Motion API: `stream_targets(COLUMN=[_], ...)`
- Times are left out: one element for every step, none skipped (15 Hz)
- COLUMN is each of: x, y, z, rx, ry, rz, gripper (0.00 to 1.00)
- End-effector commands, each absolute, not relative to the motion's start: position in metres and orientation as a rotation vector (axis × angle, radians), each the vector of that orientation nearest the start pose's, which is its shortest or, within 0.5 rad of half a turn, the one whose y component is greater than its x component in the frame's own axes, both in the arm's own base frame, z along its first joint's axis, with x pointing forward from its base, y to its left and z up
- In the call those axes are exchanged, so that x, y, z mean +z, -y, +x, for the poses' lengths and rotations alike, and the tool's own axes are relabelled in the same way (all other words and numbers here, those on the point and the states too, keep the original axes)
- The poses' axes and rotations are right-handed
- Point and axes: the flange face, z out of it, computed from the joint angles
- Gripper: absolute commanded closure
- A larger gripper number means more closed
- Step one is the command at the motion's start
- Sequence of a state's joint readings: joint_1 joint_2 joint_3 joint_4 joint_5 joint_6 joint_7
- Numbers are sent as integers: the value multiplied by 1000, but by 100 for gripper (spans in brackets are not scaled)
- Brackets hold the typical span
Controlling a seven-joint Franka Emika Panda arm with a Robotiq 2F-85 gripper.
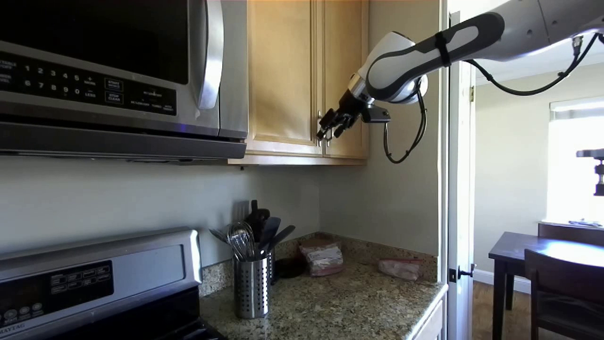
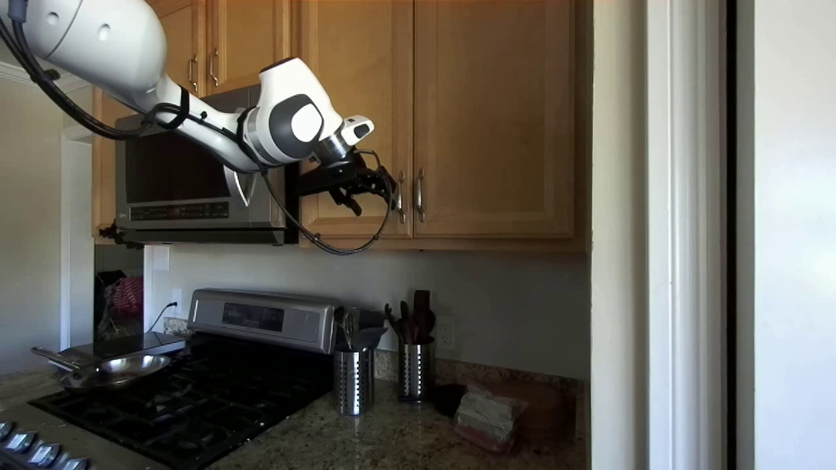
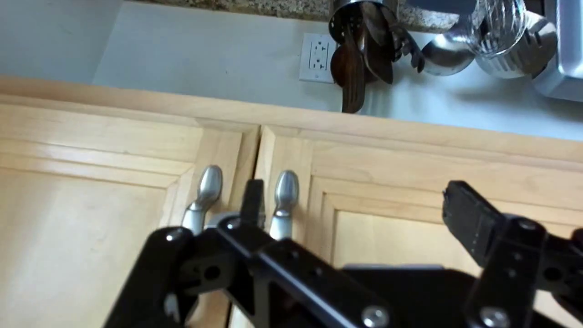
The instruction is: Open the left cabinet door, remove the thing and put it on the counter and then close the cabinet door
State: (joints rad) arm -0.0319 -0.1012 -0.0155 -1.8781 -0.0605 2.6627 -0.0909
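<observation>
Spread gripper (image 3: 354, 196) at the closed left cabinet door (image 1: 281, 71)

Its fingers (image 3: 253, 196) stand wide apart; in the wrist view one shows between the left door's handle (image 3: 286, 196) and the matching handle (image 3: 211, 183), leaving the former within the spread. Whether anything touches cannot be told. The tips hang near the lower edge of the cabinet (image 1: 302, 160), above a tall stretch of open air reaching down to the granite counter (image 1: 339, 302). The microwave (image 1: 108, 42) juts forward past the left door's outer edge; the side wall (image 1: 377, 208) bounds the matching door (image 1: 342, 47).

Counted: two doors on this cabinet, both closed, one handle each; two steel utensil cups (image 2: 354, 388) and two bags (image 1: 323, 259) on the counter; one pan (image 2: 124, 371) along an edge of the stove (image 2: 202, 391). The thing to remove cannot be made out in any view.
</observation>
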Motion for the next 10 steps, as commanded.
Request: stream_targets(x=[676, 681, 683, 685, 685, 687, 688, 689, 689, 690], y=[42, 44, 47, 48, 49, 49, 49, 50, 51, 51], z=[595, 597, 600, 603, 606, 609, 612, 615, 619, 621], rx=[-1475, -1481, -1480, -1483, -1479, -1481, -1480, -1479, -1473, -1472], ry=[101, 98, 98, 96, 91, 88, 86, 83, 82, 81], rz=[-2920, -2920, -2919, -2917, -2908, -2898, -2889, -2883, -2879, -2874], gripper=[0, 0, 0, 0, 0, 0, 2, 5, 27, 29])
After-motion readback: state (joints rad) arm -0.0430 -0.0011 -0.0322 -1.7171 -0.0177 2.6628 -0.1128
